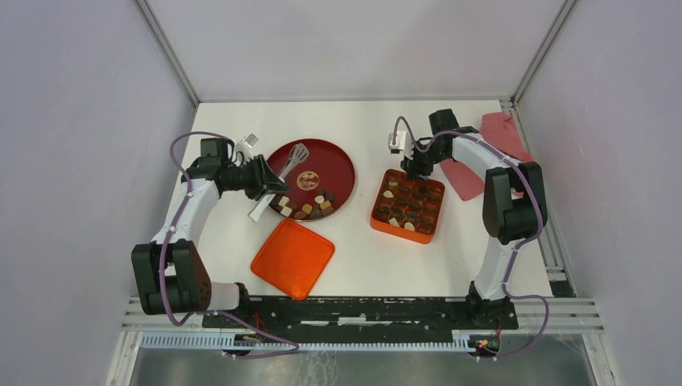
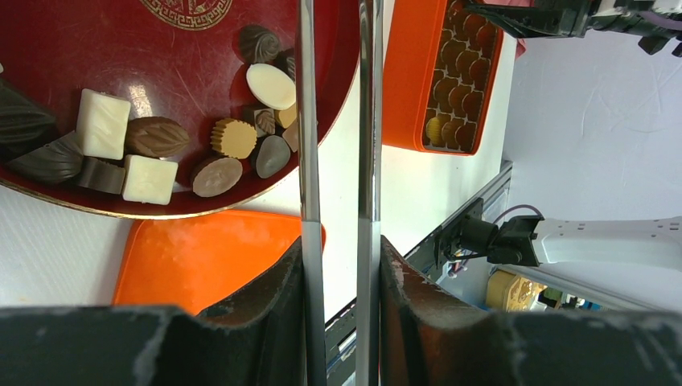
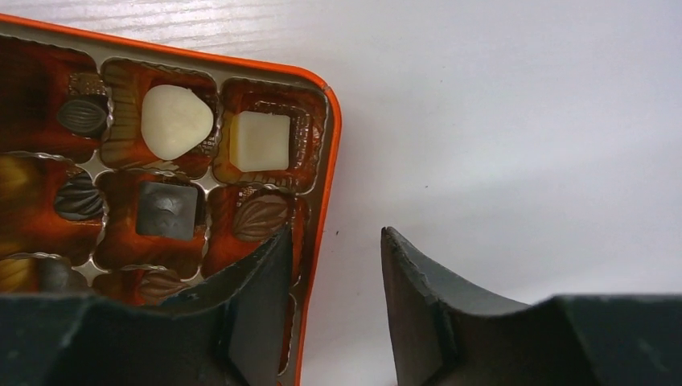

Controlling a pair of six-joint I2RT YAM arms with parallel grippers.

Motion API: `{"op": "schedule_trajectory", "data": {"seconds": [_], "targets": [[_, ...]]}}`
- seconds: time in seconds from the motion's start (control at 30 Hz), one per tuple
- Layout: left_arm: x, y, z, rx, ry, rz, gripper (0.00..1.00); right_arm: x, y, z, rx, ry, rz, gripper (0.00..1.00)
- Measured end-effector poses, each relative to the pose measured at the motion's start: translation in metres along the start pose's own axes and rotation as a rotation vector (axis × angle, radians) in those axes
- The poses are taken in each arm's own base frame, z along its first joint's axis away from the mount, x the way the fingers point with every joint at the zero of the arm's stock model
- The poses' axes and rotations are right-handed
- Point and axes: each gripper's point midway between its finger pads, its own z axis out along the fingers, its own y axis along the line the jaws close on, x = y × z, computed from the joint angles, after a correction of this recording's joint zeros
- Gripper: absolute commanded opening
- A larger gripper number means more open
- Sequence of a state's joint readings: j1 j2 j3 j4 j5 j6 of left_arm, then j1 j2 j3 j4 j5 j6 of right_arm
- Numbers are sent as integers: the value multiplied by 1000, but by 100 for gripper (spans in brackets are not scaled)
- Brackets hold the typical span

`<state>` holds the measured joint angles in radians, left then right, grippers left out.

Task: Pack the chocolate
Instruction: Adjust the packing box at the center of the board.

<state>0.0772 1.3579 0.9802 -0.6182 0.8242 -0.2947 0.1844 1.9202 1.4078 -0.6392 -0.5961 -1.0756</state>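
Observation:
Several pieces of chocolate (image 1: 306, 209) lie at the near rim of the round dark red plate (image 1: 334, 161); the left wrist view shows white cubes (image 2: 149, 178), brown and tan pieces on the plate (image 2: 161, 56). My left gripper (image 2: 338, 249) is shut on metal tongs (image 2: 306, 161), whose tips run out of the top of the frame. More chocolate (image 3: 259, 141) sits in the compartments of the orange box (image 3: 331, 145). My right gripper (image 3: 335, 233) stands open astride the box's far corner wall, with its left finger over the compartments.
An orange lid (image 1: 292, 257) lies near the front, under the plate's near edge in the left wrist view (image 2: 201, 257). A pink cloth (image 1: 499, 137) lies at the back right, behind the right arm. The box (image 1: 402, 231) stands right of the plate.

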Motion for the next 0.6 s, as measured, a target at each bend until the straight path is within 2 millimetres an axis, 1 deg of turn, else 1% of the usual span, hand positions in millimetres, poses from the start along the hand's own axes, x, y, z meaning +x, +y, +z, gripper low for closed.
{"op": "schedule_trajectory", "data": {"seconds": [0.07,0.2,0.3,0.4,0.47,0.53,0.6], "targets": [[0,-1,-1,1,-2,2,2,3,2,2,-4,12,-18,38],[0,-4,-3,6,-8,11,2,9,10,7,-26,26,-35,18],[0,-7,-4,16,-10,16,2,10,13,9,-33,27,-41,7],[1,-8,-5,23,-9,17,2,7,15,7,-34,26,-48,2],[1,-9,-5,24,-8,16,2,5,16,4,-30,30,-55,0],[1,-9,-5,25,-9,17,2,-2,17,-5,-11,26,-63,0],[1,-10,-6,27,-10,19,2,-12,14,-17,24,15,-74,0]]}}
